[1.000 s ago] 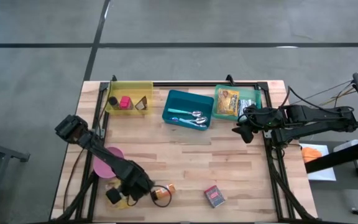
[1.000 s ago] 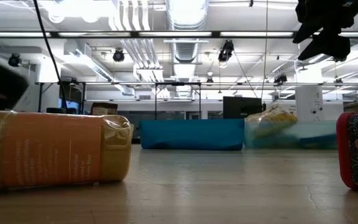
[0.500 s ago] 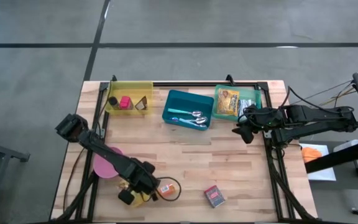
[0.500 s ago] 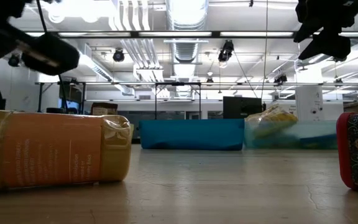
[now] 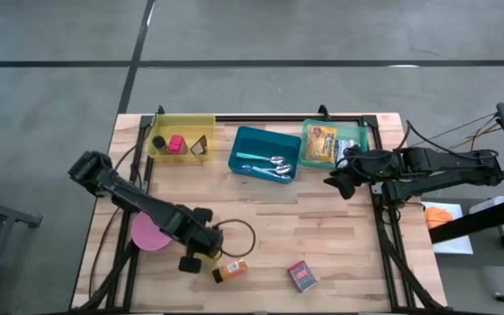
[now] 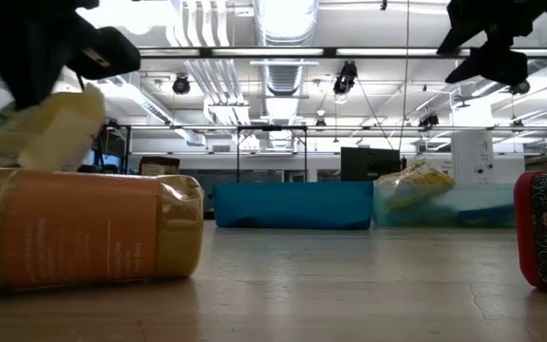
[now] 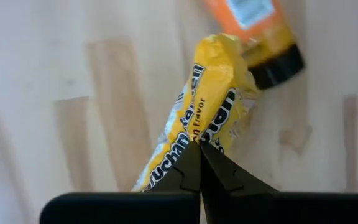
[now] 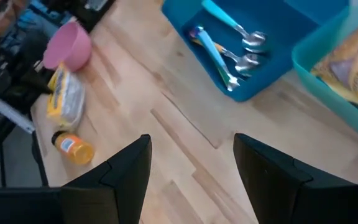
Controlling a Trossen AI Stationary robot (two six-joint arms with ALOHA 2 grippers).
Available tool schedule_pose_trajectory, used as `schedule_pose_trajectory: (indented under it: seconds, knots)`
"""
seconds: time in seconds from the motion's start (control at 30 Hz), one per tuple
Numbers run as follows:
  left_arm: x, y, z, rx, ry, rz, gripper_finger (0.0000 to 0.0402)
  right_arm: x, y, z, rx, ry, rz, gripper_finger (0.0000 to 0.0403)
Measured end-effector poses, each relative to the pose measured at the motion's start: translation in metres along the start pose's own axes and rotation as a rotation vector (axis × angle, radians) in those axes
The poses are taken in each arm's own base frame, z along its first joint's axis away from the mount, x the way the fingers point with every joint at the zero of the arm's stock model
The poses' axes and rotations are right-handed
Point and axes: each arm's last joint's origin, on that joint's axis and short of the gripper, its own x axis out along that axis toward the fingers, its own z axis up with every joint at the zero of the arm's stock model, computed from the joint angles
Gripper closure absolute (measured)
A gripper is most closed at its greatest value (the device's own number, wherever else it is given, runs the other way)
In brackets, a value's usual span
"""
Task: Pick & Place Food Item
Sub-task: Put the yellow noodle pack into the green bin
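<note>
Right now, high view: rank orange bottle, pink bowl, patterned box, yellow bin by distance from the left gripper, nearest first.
Left gripper is shut on the yellow snack packet, near the table's front edge.
1. Orange bottle: just beside it, toward the right arm.
2. Pink bowl: behind it, toward the left edge.
3. Patterned box: front edge, further right.
4. Yellow bin: far back-left corner.

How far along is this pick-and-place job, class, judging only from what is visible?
Done: the left end effector has shut on the yellow snack packet and lifted it clear of the table, beside the orange bottle. In hand: carrying that packet. Left: setting it down; a similar packet already lies in the green bin, perhaps the destination. The right end effector waits open near that bin.
</note>
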Motion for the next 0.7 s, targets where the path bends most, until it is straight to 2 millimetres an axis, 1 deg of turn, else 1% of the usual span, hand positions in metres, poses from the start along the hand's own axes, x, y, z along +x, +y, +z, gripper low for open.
schedule_pose_trajectory:
  seconds: [0.13, 0.27, 0.37, 0.5, 0.6, 0.7]
  knots:
    - [-0.007, 0.009, 0.001, -0.068, -0.029, 0.035, 0.0401, 0.003, 0.002, 0.001, -0.061, -0.004, 0.007, 0.0179]
    - [-0.011, 0.017, 0.002, -0.129, -0.053, 0.060, 0.0401, 0.011, 0.004, 0.002, -0.055, -0.020, -0.033, 0.0179]
    - [-0.014, 0.024, 0.004, -0.173, -0.067, 0.069, 0.0401, 0.021, 0.010, 0.004, -0.062, -0.023, -0.027, 0.0179]
    - [-0.017, 0.034, 0.007, -0.236, -0.097, 0.087, 0.0401, 0.038, 0.022, 0.009, -0.123, -0.041, 0.028, 0.0177]
    - [-0.018, 0.042, 0.010, -0.283, -0.120, 0.103, 0.0401, 0.052, 0.033, 0.013, -0.181, -0.060, 0.093, 0.0156]
    - [-0.022, 0.051, 0.013, -0.340, -0.160, 0.120, 0.0401, 0.067, 0.042, 0.016, -0.214, -0.075, 0.143, 0.0110]
